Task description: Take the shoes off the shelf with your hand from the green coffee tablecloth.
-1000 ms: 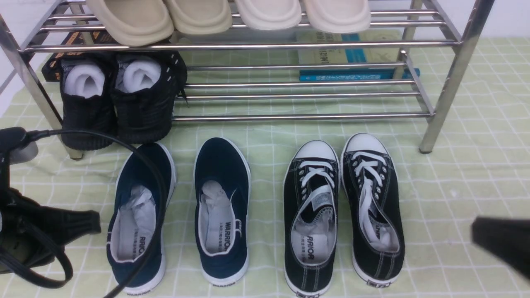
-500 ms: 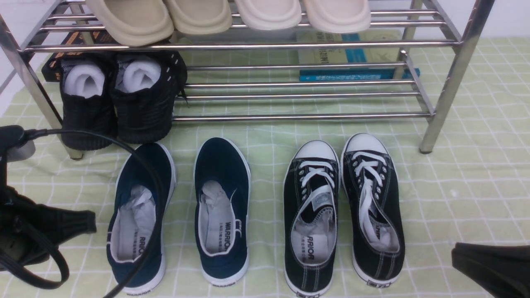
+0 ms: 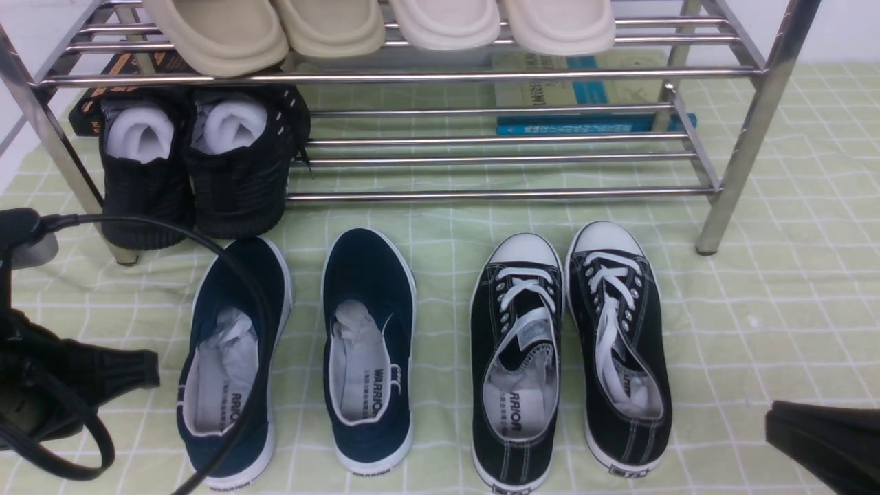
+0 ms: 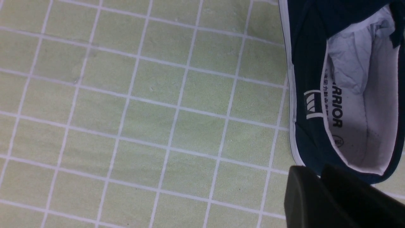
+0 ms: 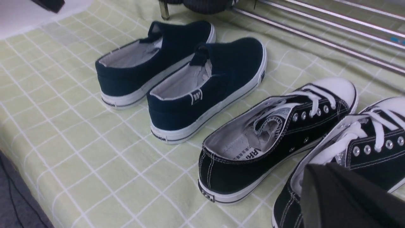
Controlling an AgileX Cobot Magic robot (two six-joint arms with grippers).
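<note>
Front view: cable crosses left navy shoe.

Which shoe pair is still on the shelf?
The black knit pair, on the shelf's lower tier; the navy and laced pairs sit on the cloth.

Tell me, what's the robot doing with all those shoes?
It is taking shoes off the shelf and lining them up on the green cloth. The navy blue shoes and the black lace-up sneakers already sit side by side in front of it. The black knit shoes wait on the bottom tier, with pale slippers on top. The left gripper is beside the navy pair, the right gripper near the lace-ups; neither holds anything.
</note>
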